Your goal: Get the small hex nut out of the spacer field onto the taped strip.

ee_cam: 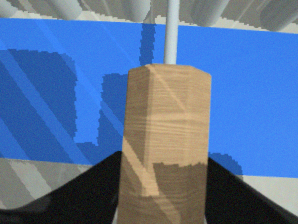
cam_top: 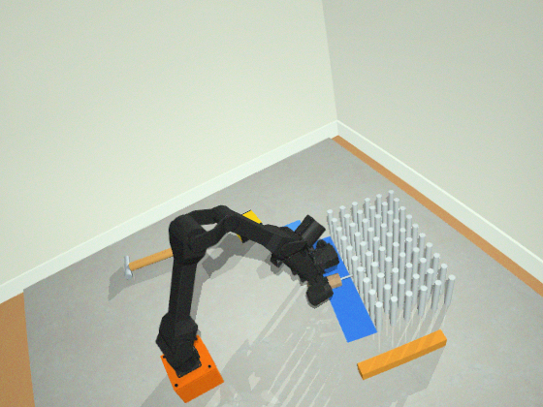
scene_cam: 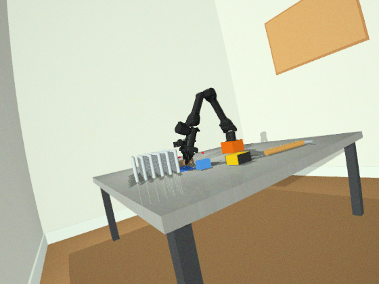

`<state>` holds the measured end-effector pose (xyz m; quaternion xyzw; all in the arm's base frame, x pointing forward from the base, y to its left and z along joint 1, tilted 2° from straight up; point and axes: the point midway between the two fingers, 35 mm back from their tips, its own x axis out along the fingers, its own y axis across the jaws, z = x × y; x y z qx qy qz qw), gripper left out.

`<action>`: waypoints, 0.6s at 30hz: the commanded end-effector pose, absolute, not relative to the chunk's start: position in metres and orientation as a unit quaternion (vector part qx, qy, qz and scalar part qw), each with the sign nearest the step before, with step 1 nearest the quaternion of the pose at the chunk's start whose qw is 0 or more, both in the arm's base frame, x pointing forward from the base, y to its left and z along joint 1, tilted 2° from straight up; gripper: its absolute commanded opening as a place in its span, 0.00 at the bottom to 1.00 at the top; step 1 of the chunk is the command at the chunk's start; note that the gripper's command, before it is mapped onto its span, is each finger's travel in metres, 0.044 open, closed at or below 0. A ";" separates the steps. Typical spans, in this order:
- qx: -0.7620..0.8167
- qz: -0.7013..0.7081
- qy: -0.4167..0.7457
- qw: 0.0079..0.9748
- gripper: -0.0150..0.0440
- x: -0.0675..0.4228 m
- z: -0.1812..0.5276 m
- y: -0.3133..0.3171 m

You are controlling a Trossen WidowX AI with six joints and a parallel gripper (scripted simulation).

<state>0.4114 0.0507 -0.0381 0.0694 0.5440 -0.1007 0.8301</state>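
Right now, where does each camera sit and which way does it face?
Top: high above the orange base, looking down at the whole arm, spacers and blue strip.
Exterior: low, off the table corner, looking up across the table at the whole arm.
Wrist: on the gripper, facing the spacers; shows fingers, wooden tool handle.
All share the strip.

Arm all matte black – chunky rounded links, boxy wrist block. Mounted on orange base with 4 small dark screw dots on top of the base.
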 end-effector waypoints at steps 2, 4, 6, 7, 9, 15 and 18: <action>0.069 -0.097 0.543 0.831 0.25 0.411 -0.038 0.052; 0.069 -0.097 0.543 0.831 0.25 0.410 -0.038 0.052; 0.069 -0.097 0.543 0.831 0.25 0.409 -0.038 0.052; 0.069 -0.098 0.543 0.831 0.25 0.408 -0.038 0.052; 0.069 -0.098 0.543 0.831 0.25 0.407 -0.038 0.052; 0.069 -0.098 0.544 0.831 0.25 0.404 -0.039 0.053; 0.070 -0.098 0.544 0.831 0.25 0.402 -0.039 0.053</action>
